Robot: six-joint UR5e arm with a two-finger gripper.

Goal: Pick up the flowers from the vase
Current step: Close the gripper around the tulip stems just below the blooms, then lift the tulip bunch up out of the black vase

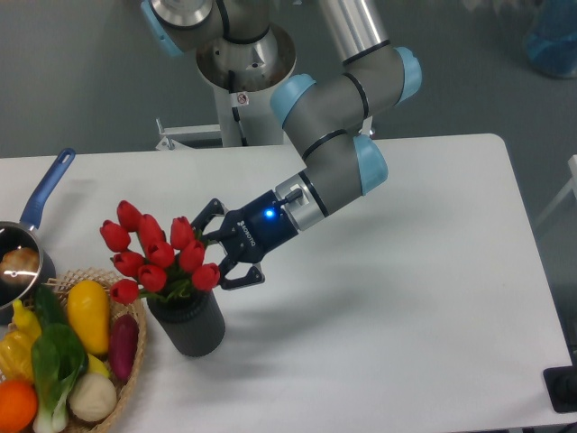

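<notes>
Basket (135, 361) beside vase (189, 327); open hand (219, 245) beside flowers (155, 253).

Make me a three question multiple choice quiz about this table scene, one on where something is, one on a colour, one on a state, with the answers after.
1. Where is the vase?
A. Right beside the wicker basket
B. At the table's far right edge
C. Inside the pot

2. What colour are the flowers?
A. Yellow
B. Red
C. White

3. What is the end effector doing?
A. Lifting the flowers clear of the vase
B. Open beside the flowers, which sit in the vase
C. Shut on the pot handle

Answers:
1. A, the dark vase stands just right of the basket's rim.
2. B, every bud is red.
3. B, its fingers are spread at the bunch's right side and the stems are down in the vase.
</notes>
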